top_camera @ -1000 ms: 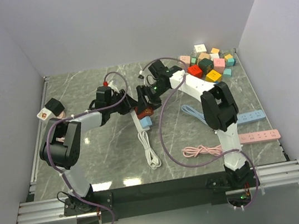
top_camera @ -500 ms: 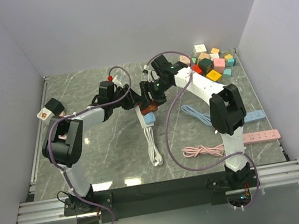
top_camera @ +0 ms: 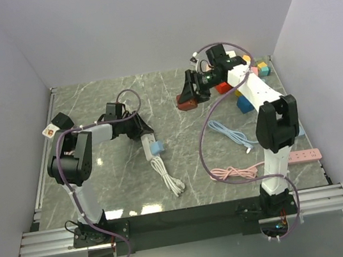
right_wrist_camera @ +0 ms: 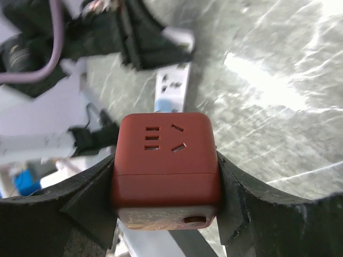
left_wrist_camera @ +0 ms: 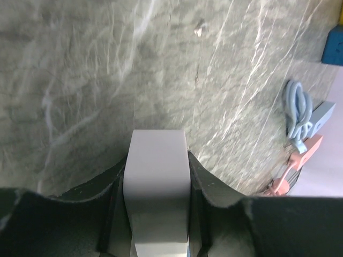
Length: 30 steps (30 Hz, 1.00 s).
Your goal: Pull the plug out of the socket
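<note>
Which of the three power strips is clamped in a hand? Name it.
The white power strip, pinched between the fingers of the left hand. The pink power strip and the blue power strip lie free, with no hand on them.

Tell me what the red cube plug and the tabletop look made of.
The red cube plug looks like moulded plastic, matte: even colour, crisp slots. The tabletop is glossy, grey with white veins and reflections; real stone or laminate, I cannot tell.

The counter (top_camera: 114, 176) is glossy, grey veined stone; the red plug (right_wrist_camera: 165, 160) and white socket strip (left_wrist_camera: 157, 182) are smooth matt plastic.
</note>
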Available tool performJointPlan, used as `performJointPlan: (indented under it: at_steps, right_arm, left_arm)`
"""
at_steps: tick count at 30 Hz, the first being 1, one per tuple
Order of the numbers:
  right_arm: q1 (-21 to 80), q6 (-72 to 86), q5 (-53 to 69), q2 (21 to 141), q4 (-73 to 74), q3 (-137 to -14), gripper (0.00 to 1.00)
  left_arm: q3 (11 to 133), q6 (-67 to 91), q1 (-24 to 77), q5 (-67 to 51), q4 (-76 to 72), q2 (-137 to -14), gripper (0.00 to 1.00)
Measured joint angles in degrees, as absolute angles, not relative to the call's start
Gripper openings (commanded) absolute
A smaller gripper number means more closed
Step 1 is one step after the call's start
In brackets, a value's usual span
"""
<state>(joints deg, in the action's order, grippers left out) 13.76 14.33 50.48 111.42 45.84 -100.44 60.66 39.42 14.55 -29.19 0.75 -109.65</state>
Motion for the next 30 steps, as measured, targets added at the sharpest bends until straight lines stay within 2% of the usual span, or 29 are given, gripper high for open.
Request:
performJointPlan:
  at_steps: [6,14,21,22,23,25,26,28,29,30]
  right_arm:
    - [13.02,22.46,35.24,112.12,43.99,-102.85,0.00]
    - [-2.39,40.56,16.51,114.80,31.55,-102.56,0.00]
    - [-7.11,50.89,11.77,124.27,23.03,-106.85,0.01]
    - [-7.29,52.31,12.32,125.49,22.33,-107.83,0.04]
    - [-7.40,53.23,12.53,127.15,22.04,-109.75,0.13]
    - [-7.42,54.48,13.34,131.98,23.18,-117.34,0.25]
    - [-7.44,54.70,13.63,134.89,23.51,-121.89,0.37]
    - [-7.53,55.20,14.11,139.37,24.08,-129.45,0.55]
    - [-7.55,55.46,14.22,140.38,23.92,-131.13,0.70]
    - [-7.60,55.94,14.26,140.49,24.03,-131.09,0.74]
  left_arm:
    - [60.66,38.50,14.81,-29.04,2.74,-108.88,0.00]
    - [60.75,38.52,14.81,-28.38,5.74,-107.90,0.01]
    - [61.80,38.57,14.81,-28.14,7.60,-107.61,0.01]
    - [61.89,38.61,14.81,-28.12,7.70,-107.61,0.01]
    - [62.00,38.61,14.81,-28.12,7.84,-107.61,0.01]
    - [62.11,38.63,14.81,-28.14,7.97,-107.61,0.01]
    - [62.17,38.65,14.81,-28.14,8.05,-107.61,0.01]
    - [62.43,38.74,14.81,-28.14,8.23,-107.63,0.01]
    - [62.74,38.79,14.81,-28.14,8.49,-107.66,0.01]
    - [63.13,38.85,14.81,-28.18,8.56,-107.79,0.01]
